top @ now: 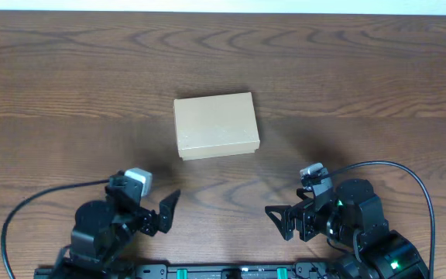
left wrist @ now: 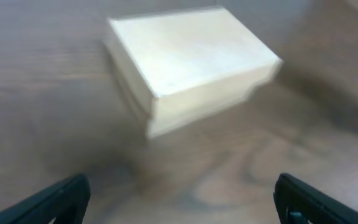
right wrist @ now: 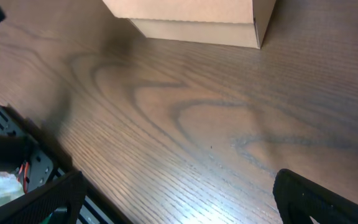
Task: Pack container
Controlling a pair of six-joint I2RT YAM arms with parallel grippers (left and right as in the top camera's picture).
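The container (top: pixel 215 125) is a tan cardboard box with its lid down, lying near the middle of the table. It shows blurred in the left wrist view (left wrist: pixel 191 62) and at the top edge of the right wrist view (right wrist: pixel 197 15). My left gripper (top: pixel 159 211) is open and empty at the near left, well short of the box. My right gripper (top: pixel 283 218) is open and empty at the near right, also apart from the box. No pens or markers are in view.
The wooden table (top: pixel 362 85) stretches around the box. A black rail (top: pixel 231 271) runs along the front edge between the arm bases. Cables loop from each arm. The left arm's base shows at the left of the right wrist view (right wrist: pixel 5 162).
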